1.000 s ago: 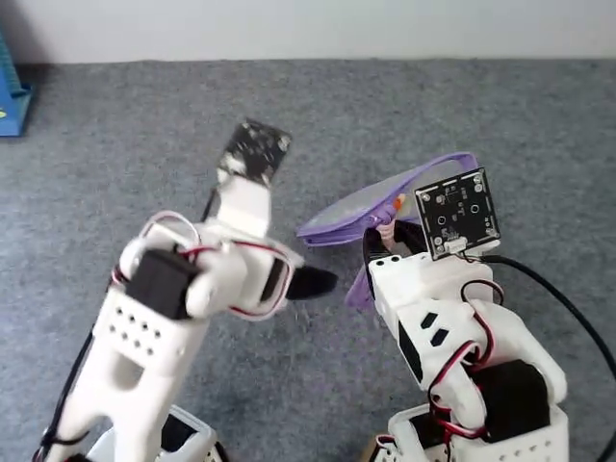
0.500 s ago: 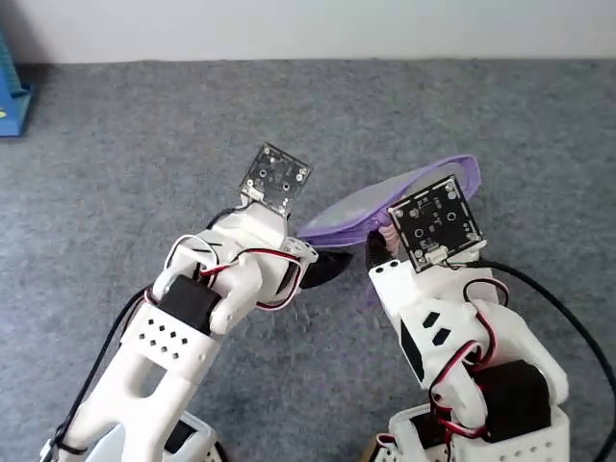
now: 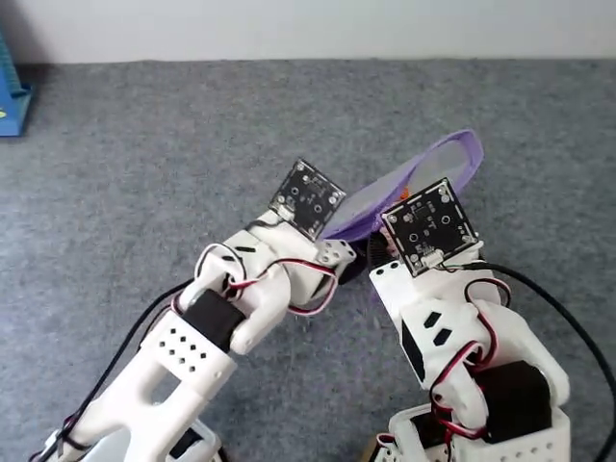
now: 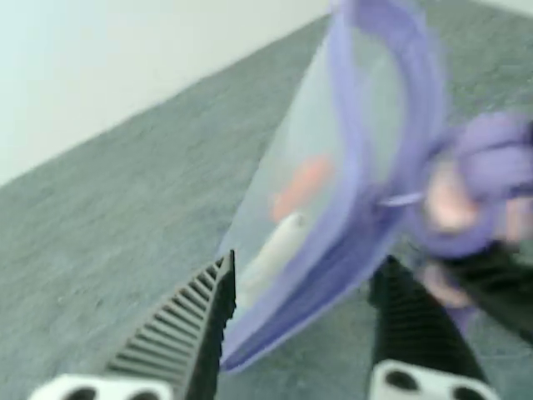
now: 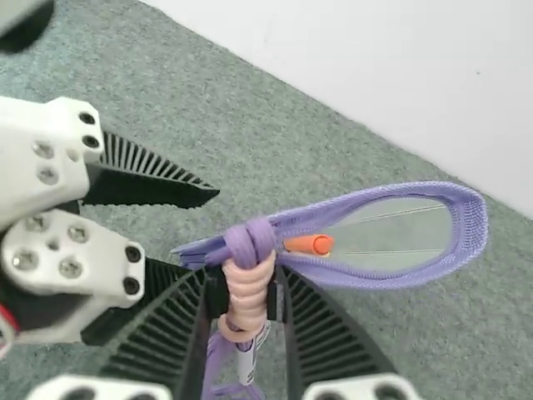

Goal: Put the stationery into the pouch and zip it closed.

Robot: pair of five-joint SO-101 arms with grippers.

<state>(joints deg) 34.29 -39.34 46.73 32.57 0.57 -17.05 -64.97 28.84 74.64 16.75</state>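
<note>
Pouch, purple with clear sides, held off the grey mat between both arms, tilted. Right wrist view: right gripper clamped narrow on the purple-and-pink cord at the pouch's zip end, with an orange cap inside by the zip. A white tag below the cord carries marks too small to read. Left wrist view: left gripper spread wide, one finger each side of the pouch's near corner; a white item of unclear kind lies inside beside the orange one. High view: both wrist boards crowd the pouch's near end; mat runs on to the wall, and a blue object sits at the edge.
</note>
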